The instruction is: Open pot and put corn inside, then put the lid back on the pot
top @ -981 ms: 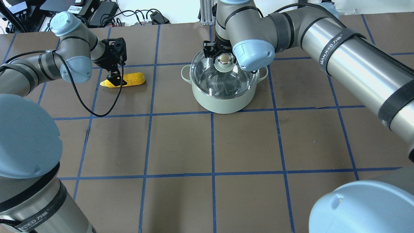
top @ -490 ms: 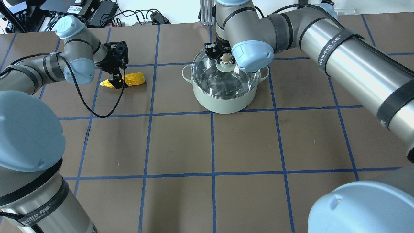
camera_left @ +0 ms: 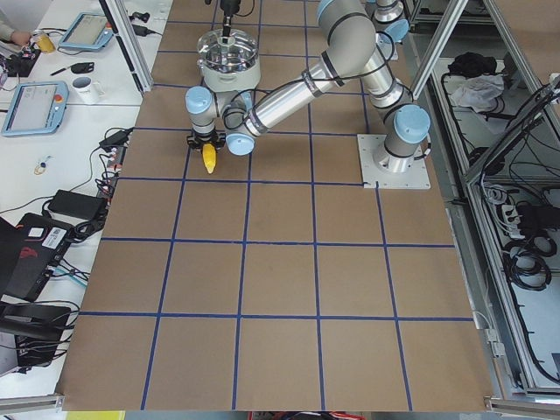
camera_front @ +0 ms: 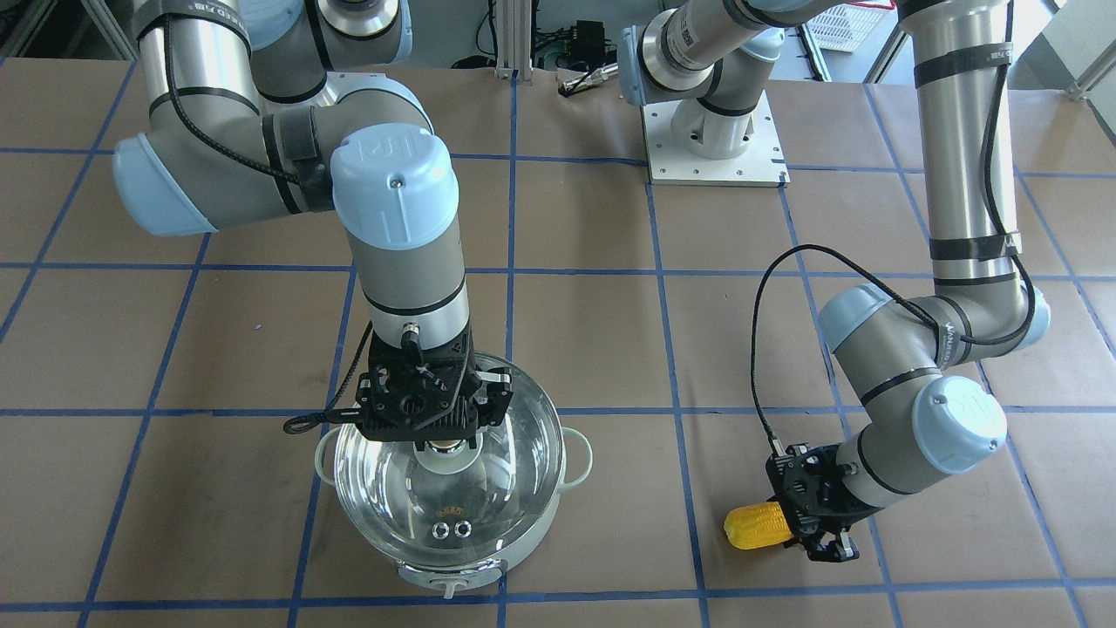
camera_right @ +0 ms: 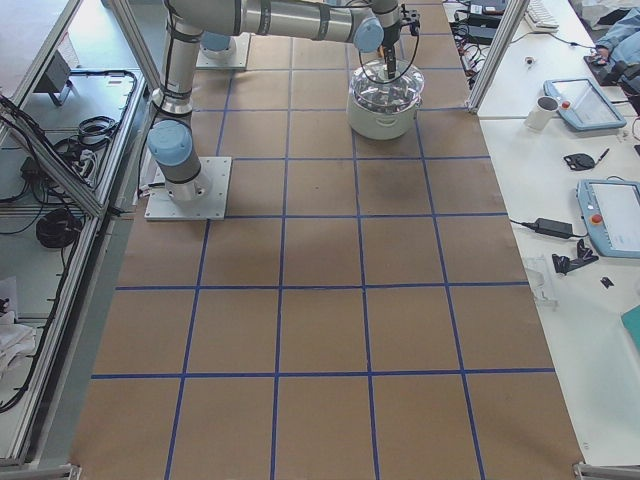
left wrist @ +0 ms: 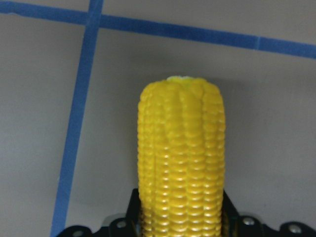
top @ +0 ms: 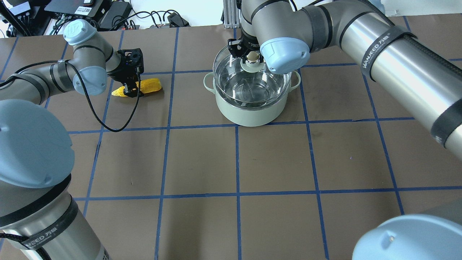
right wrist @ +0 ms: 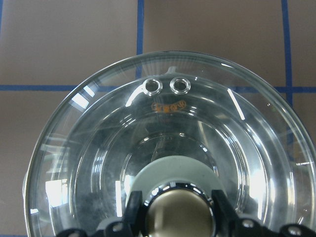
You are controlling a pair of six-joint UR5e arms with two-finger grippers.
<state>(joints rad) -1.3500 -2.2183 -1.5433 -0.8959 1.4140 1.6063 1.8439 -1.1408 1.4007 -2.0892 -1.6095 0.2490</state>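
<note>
My right pincer (right wrist: 175,213) is clamped tight on the ball knob (top: 253,56) of the one lid (right wrist: 168,123), with two vent rings (right wrist: 152,86) showing. The glass hangs just above the one pot (top: 249,110). My left pincer (top: 130,88) is closing around the single corn (top: 149,86), low at the worktop (top: 202,159) and well apart from the pot.

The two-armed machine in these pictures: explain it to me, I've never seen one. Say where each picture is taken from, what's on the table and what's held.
A robot's left arm and right arm work at a brown gridded table, each ending in a two-finger gripper. One picture looks down from behind the robot, one faces it (sides swapped), two look along the table from its ends, two come from wrist cameras. The right gripper is shut on the ball knob of the glass lid, which looks raised off the mint-green pot. The left gripper is closing on the yellow corn cob.
</note>
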